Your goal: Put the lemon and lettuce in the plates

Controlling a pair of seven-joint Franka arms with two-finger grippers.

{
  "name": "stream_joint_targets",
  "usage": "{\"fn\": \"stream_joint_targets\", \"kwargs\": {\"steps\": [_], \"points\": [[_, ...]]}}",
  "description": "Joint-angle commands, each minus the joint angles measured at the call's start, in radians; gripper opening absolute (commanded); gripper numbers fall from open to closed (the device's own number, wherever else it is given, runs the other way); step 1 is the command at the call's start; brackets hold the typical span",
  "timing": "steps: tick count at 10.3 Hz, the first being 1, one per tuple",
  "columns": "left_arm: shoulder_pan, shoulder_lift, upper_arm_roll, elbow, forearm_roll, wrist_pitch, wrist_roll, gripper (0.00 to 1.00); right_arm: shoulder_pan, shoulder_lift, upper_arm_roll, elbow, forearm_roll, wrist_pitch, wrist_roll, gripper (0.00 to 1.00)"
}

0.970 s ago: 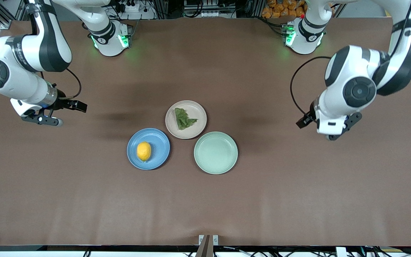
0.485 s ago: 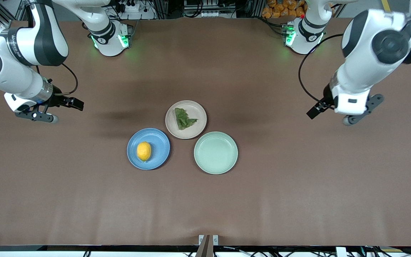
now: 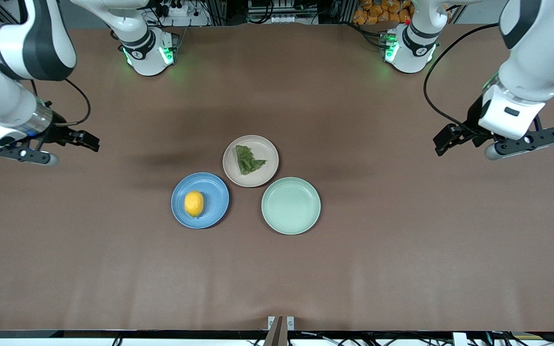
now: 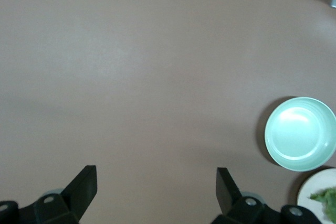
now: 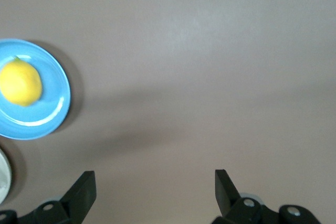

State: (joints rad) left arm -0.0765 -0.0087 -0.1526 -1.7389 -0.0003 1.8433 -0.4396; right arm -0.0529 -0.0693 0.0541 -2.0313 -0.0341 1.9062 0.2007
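Front view shows the job looking finished to me: the lemon (image 3: pixel 194 203) lies in the blue plate (image 3: pixel 213 184), and the lettuce (image 3: pixel 248 159) lies flat in the beige-pink plate (image 3: pixel 267 147), which sits just beside the blue one and farther from the front camera. A mint-green plate (image 3: pixel 290 205) stands empty next to them (it has no part in this task). My left hand (image 3: pixel 522 145) hangs over bare surface (image 3: pixel 354 269) toward the left arm's end, well apart from the plates, fingers spread wide and pinching nothing; in the left wrist view I see both fingertips (image 4: pixel 84 184) apart, with only brown surface between them. My right hand (image 3: pixel 24 154) hangs over the right arm's end, likewise spread and empty, and its wrist view shows the lemon resting in the blue plate off to the side. I judge that I hold both hands out wide and high so that the plates are unobstructed and nothing can be knocked. The lemon, being round, could roll, but the plate's rim should keep it in; the leaf lies low and stable.
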Motion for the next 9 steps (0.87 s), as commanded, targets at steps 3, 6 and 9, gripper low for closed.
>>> {"fn": "stream_joint_targets", "kwargs": {"steps": [3,6,9], "points": [[-0.008,-0.001,0.027,0.085,-0.041,-0.119,0.246,1.0,-0.001,0.109,0.007,0.351,0.003,-0.259,0.003,1.0],[0.0,0.001,0.028,0.151,-0.03,-0.238,0.302,1.0,-0.005,0.174,0.007,0.497,0.003,-0.315,0.006,1.0],[0.02,0.015,0.048,0.228,-0.032,-0.327,0.306,1.0,-0.014,0.183,0.006,0.526,-0.001,-0.289,0.04,1.0]]}}
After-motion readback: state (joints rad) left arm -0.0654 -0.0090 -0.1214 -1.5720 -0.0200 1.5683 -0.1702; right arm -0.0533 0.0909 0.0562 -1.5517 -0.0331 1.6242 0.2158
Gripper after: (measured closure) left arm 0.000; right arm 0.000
